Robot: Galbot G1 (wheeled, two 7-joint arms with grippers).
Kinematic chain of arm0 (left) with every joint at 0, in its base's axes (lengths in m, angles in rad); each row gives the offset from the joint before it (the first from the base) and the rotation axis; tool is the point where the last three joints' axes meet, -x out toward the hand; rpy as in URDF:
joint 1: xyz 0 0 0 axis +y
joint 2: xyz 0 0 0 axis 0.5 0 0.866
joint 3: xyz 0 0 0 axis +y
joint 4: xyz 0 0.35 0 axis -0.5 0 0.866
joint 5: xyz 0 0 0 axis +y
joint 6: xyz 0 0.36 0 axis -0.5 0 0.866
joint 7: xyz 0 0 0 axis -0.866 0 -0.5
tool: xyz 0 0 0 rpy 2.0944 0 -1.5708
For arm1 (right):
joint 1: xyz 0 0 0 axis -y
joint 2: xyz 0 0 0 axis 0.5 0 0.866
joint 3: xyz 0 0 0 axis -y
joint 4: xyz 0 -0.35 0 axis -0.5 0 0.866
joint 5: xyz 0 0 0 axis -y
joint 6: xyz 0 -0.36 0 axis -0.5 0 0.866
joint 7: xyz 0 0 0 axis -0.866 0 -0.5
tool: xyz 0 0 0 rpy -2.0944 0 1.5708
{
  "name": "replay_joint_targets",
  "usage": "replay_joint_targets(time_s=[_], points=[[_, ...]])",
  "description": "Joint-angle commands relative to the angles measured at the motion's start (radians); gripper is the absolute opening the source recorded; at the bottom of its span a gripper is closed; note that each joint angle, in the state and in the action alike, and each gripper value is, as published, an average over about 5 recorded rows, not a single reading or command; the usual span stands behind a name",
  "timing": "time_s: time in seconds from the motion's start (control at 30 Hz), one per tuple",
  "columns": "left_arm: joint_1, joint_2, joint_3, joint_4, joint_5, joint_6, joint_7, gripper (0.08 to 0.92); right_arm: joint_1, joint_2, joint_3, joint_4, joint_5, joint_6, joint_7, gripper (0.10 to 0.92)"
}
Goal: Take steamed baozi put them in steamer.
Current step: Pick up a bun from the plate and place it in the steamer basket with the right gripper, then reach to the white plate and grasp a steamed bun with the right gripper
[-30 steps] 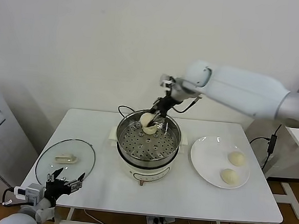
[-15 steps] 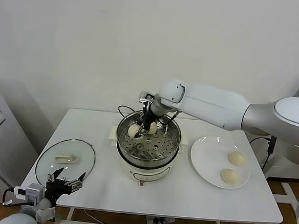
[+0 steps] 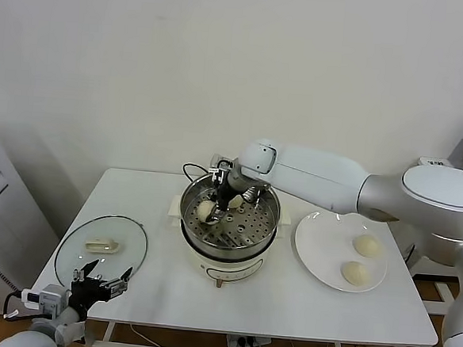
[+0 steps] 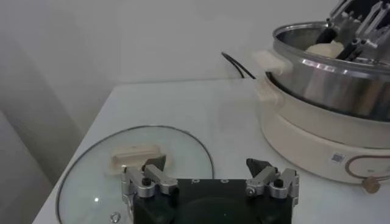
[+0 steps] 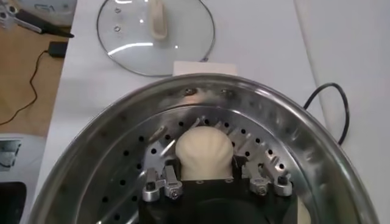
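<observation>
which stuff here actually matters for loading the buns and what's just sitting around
Job: steamer; bun in the steamer between the fingers of the right gripper; two buns on the plate; plate.
Lying about: glass lid; black cord; parked left gripper, open.

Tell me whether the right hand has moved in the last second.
Yes. The right hand went from the steamer's far rim leftward and down inside it, near a baozi.
</observation>
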Motion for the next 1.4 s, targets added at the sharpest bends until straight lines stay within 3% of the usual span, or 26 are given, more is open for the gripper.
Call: replay_joint_targets(time_s=[0.03,0.2,0.47,0.9,1.4], points=[[0.0,0.0,0.0,0.0,0.0,0.0,0.0,0.823,-0.006,0.002,0.01,-0.003,-0.012,-0.004,-0.004,0.721],[0.0,0.002,0.0,-0.001,0.0,0.001,0.0,0.823,0.078,-0.056,0.003,0.043,-0.011,0.01,-0.082,0.814],[0.004,-0.002,-0.001,-0.014,0.0,0.003,-0.001,0.823,0.306,-0.293,-0.109,0.13,-0.042,0.115,-0.304,0.823],[0.008,-0.006,-0.001,-0.031,0.001,0.009,-0.002,0.823,0.361,-0.668,-0.231,0.16,-0.354,0.339,-0.546,0.823],[0.014,-0.007,0.0,-0.044,0.001,0.015,-0.004,0.823,-0.022,-0.693,0.067,0.019,-0.661,0.46,-0.56,0.823]])
